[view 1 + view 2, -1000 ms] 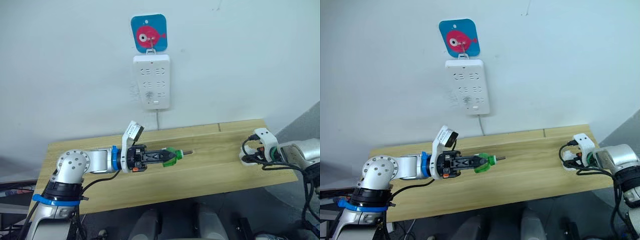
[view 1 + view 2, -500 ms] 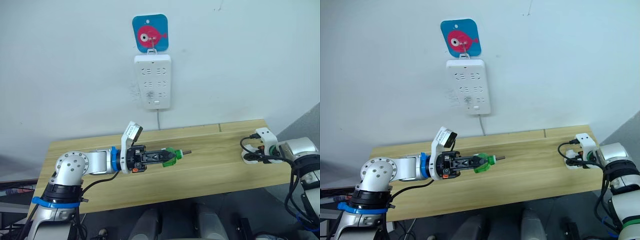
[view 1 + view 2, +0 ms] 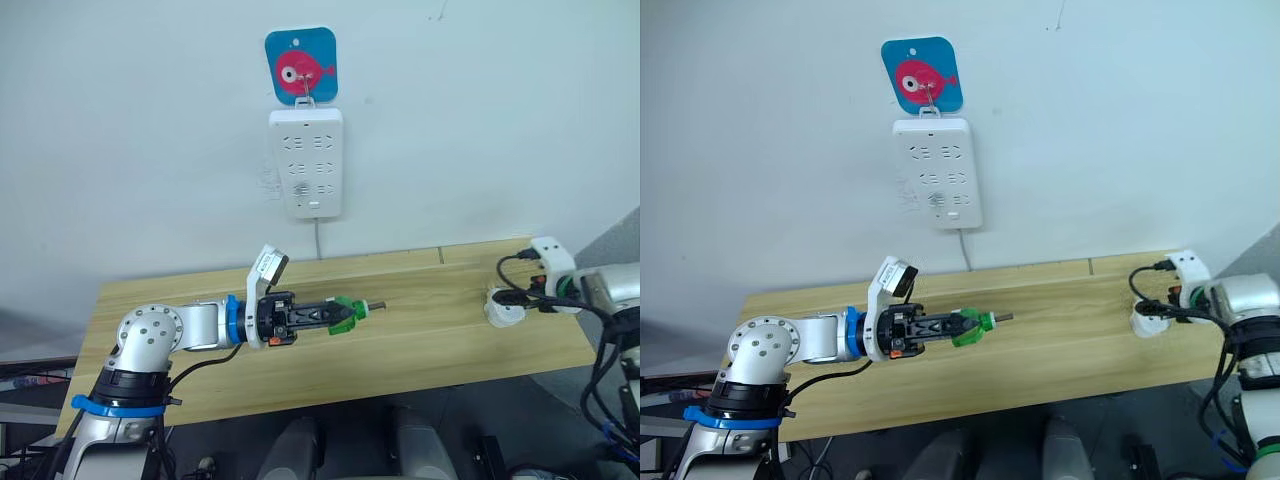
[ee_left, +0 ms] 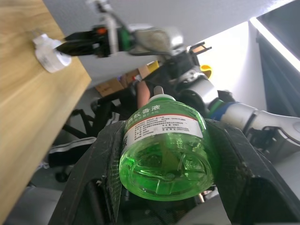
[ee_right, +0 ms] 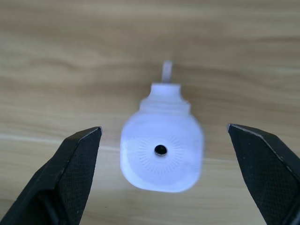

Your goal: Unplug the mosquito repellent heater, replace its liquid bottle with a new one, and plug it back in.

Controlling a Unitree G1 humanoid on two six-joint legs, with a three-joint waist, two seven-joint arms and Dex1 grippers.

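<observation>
A green liquid bottle (image 3: pixel 346 310) is held level above the middle of the wooden table (image 3: pixel 420 345), with my left gripper (image 3: pixel 334 313) shut on it. In the left wrist view the bottle (image 4: pixel 164 150) sits between the black fingers (image 4: pixel 108 159), its labelled neck pointing away. The white mosquito repellent heater (image 3: pixel 502 307) lies on the table near the right end. In the right wrist view its round face (image 5: pixel 161 150) with a central hole looks at the camera. My right gripper (image 5: pixel 164 131) is open, its fingers wide on either side of the heater and drawn back from it.
A tall white power strip (image 3: pixel 306 163) hangs on the wall behind the table, under a blue plate with a pink fish (image 3: pixel 300 64). Its cord drops behind the table. Black cables loop beside my right wrist (image 3: pixel 600 290).
My right gripper has pulled back to the right and upward from the heater, which stays on the table. The left arm and the bottle have hardly moved.
</observation>
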